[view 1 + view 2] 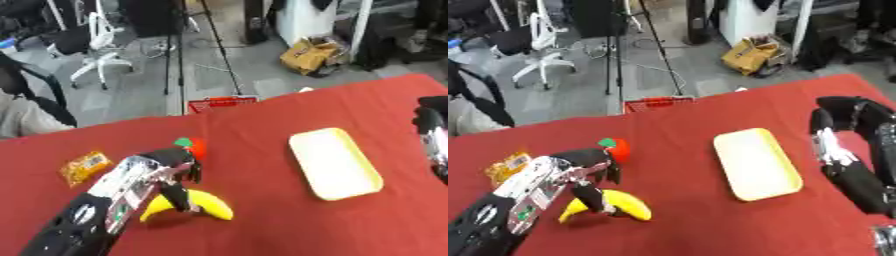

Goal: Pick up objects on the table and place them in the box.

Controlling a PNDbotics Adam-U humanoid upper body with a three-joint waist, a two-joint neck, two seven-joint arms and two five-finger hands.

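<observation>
While the banana (203,205) lies on the red table (262,225) near its front left, the left hand (171,170) hangs over it with fingers curled downward, one fingertip touching the fruit without clasping it. Just behind sits a red and green object (192,145), and an orange packet (85,167) lies further left. The pale yellow tray (334,163) rests well apart toward the right. The right hand's (829,145) fingers are partly open.

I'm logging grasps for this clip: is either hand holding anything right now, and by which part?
The left hand has its fingers curled down over the middle of the banana. They are not closed on it. The right arm shows no hold.
</observation>
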